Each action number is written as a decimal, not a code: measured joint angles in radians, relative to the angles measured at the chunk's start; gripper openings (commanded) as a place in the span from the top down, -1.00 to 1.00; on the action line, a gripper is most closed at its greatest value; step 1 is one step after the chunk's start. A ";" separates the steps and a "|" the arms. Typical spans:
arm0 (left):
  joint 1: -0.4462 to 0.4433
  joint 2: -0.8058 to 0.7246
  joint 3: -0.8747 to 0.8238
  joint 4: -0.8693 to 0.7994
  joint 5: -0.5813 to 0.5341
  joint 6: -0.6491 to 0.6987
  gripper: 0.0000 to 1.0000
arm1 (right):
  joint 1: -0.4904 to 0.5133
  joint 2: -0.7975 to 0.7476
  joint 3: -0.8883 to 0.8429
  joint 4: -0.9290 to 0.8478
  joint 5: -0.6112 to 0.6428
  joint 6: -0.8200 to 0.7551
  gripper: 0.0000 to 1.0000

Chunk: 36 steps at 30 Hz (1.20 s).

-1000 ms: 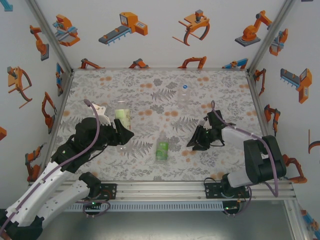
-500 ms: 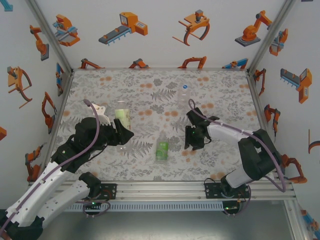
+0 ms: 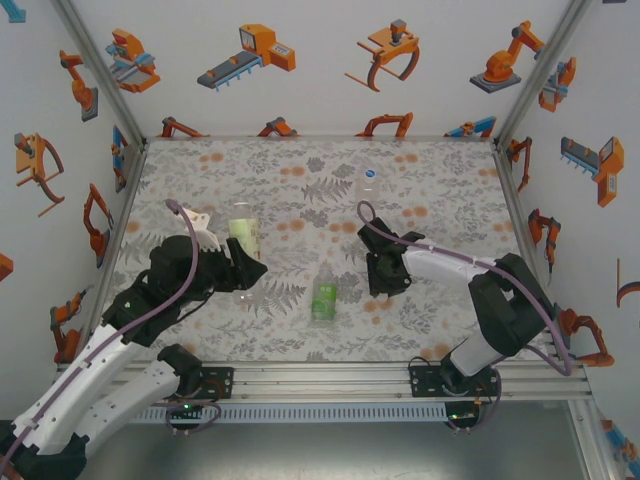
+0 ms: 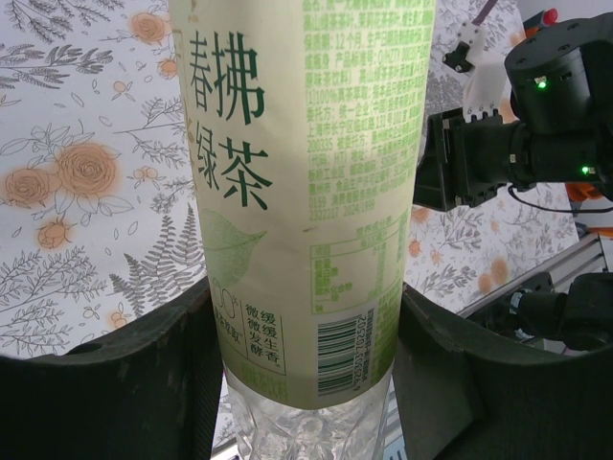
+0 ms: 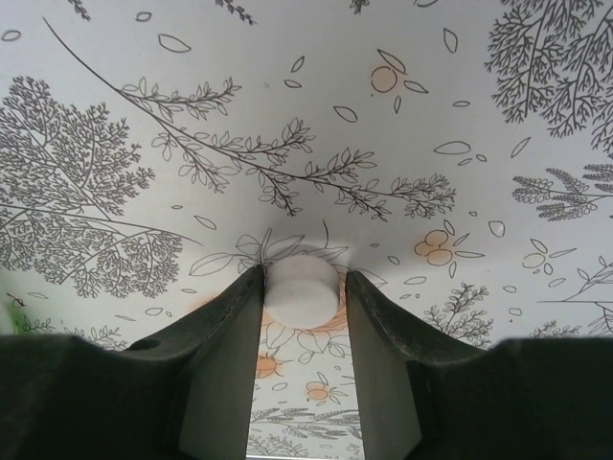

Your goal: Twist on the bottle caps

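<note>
Your left gripper (image 3: 246,268) is clamped on the lower end of the pale-labelled bottle (image 4: 306,192), left of the centre of the table (image 3: 200,180). Both fingers (image 4: 105,383) press against the bottle's sides. Your right gripper (image 5: 303,276) has the white cap (image 5: 303,292) between narrowly parted fingertips, not yet gripped, low over the floral surface. Between the arms, the green-labelled bottle (image 3: 324,298) lies on its side. The unlabelled bottle (image 3: 368,195) stands farther back, with a blue cap (image 3: 369,173) at its top.

Floral-print table (image 3: 300,170), green-labelled bottle (image 3: 323,298) lying flat, clear bottle (image 3: 368,195) upright farther back
</note>
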 measured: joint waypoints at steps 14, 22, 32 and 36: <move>0.005 0.000 -0.001 0.000 0.010 -0.007 1.00 | 0.000 0.000 0.000 -0.011 -0.030 0.038 0.20; 0.005 0.000 -0.001 0.000 0.015 -0.008 1.00 | 0.000 0.000 0.000 -0.011 -0.030 0.043 0.40; 0.005 0.058 0.010 0.000 0.084 0.048 1.00 | 0.000 -0.134 0.048 -0.068 -0.064 0.021 0.59; 0.005 0.144 0.066 -0.016 0.188 0.165 1.00 | 0.000 -0.269 0.093 -0.049 -0.154 -0.051 0.62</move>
